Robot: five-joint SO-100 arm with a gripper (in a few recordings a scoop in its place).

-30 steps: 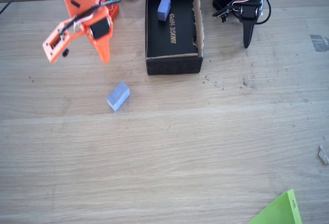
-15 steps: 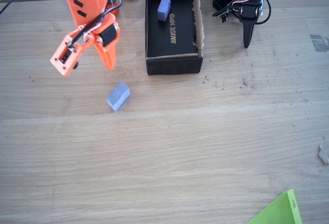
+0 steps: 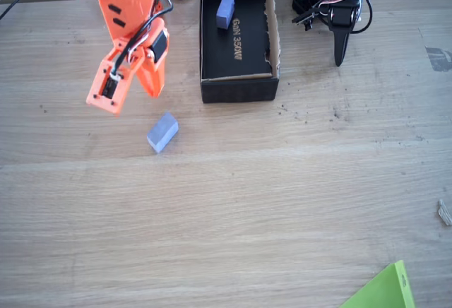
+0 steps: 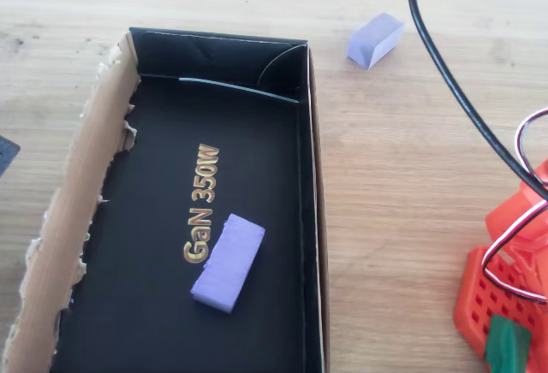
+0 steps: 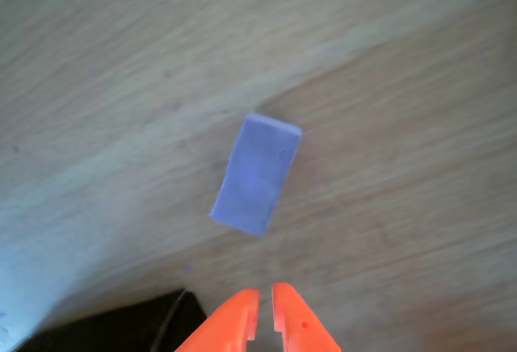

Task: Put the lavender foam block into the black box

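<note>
End effector (image 3: 132, 99): orange, upper left of the fixed view, hanging above the bench with its tips pointing down toward the lower frame edge. In the wrist view (image 5: 265, 308) the two orange tips sit at the bottom centre with only a thin slit between them; nearly closed, nothing held.

Lavender foam block (image 3: 162, 132): lying flat on the bare bench, left of centre in the fixed view, just below and right of the end effector tips, apart from them. Wrist view (image 5: 256, 174): mid-frame, long axis tilted slightly, a clear gap of wood between it and the tips. Overhead view (image 4: 375, 39): top right of frame, outside the box, near its corner.

Black box (image 3: 238, 89): top centre of the fixed view, open side up, right of the block and well apart from it. Overhead view (image 4: 308, 185): torn brown cardboard edge along the left wall, gold "GaN 350W" lettering on the floor.

Second lavender block (image 4: 228, 262): lying inside the box on its floor, just beside the lettering; also in the fixed view (image 3: 225, 11), toward the box's upper end.

Bench (image 3: 282, 202): pale wood grain.

Green sheet (image 3: 385, 290): corner at the lower right frame edge of the fixed view.
</note>
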